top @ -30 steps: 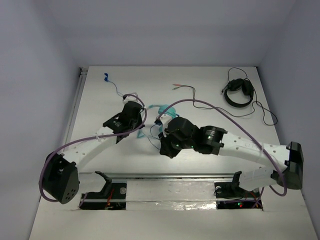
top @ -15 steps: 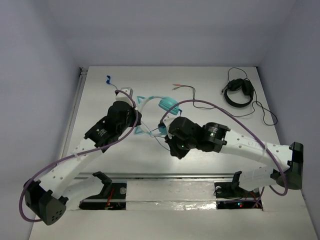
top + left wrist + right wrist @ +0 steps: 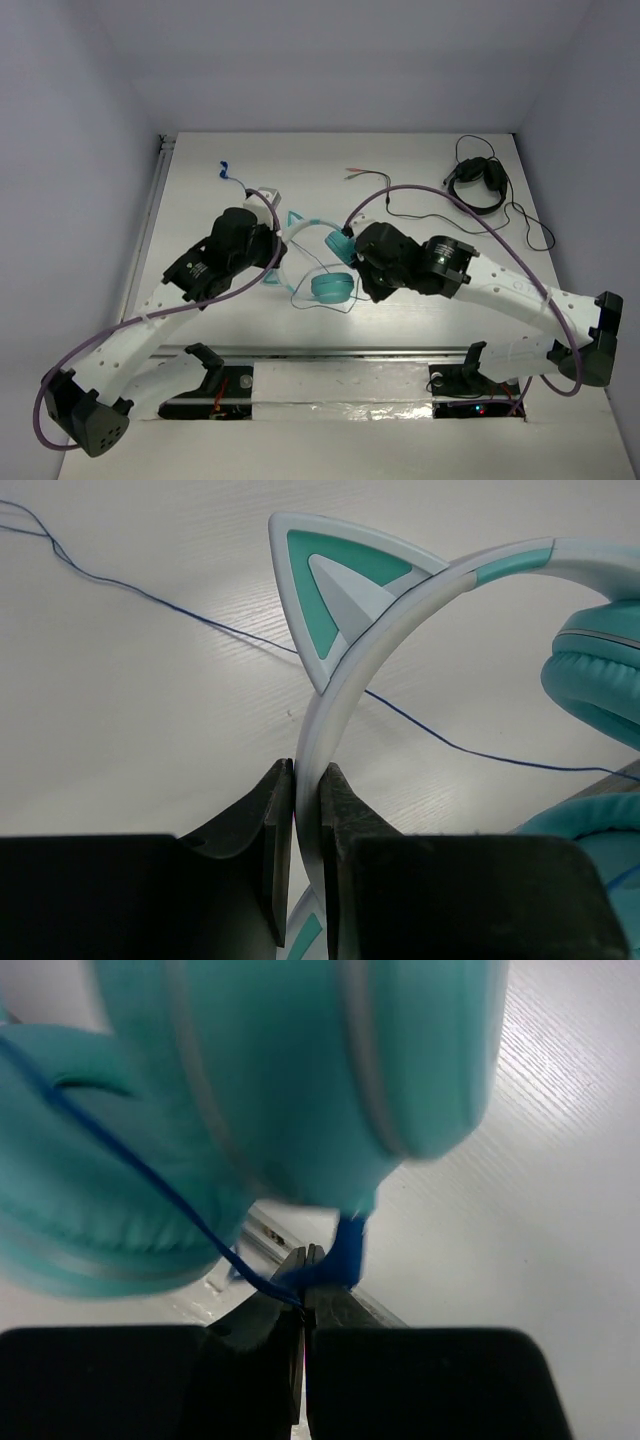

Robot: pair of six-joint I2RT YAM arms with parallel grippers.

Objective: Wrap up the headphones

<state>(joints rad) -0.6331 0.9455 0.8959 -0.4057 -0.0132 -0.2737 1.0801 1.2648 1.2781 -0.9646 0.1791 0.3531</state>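
The headphones (image 3: 330,287) are teal with a white headband, and both ear cups hang in the air above the table. In the left wrist view my left gripper (image 3: 307,770) is shut on the white headband (image 3: 345,680), just below a teal cat ear (image 3: 335,585). From above, that left gripper (image 3: 279,257) sits at the band's left end. My right gripper (image 3: 308,1257) is shut on the thin blue cable (image 3: 150,1165), close under the teal ear cups (image 3: 300,1070). From above, the right gripper (image 3: 356,266) is beside the second ear cup (image 3: 340,243). The cable's blue plug (image 3: 225,168) lies at the far left.
Small black headphones (image 3: 476,186) with a black cable lie at the far right. A loose black cable with red tips (image 3: 366,175) lies at the far middle. A metal rail (image 3: 340,350) runs along the near edge between the arm bases.
The left arm has risen and carried the headband with it. The right gripper has moved right and away with the cable. One ear cup now hangs in the air nearer the front.
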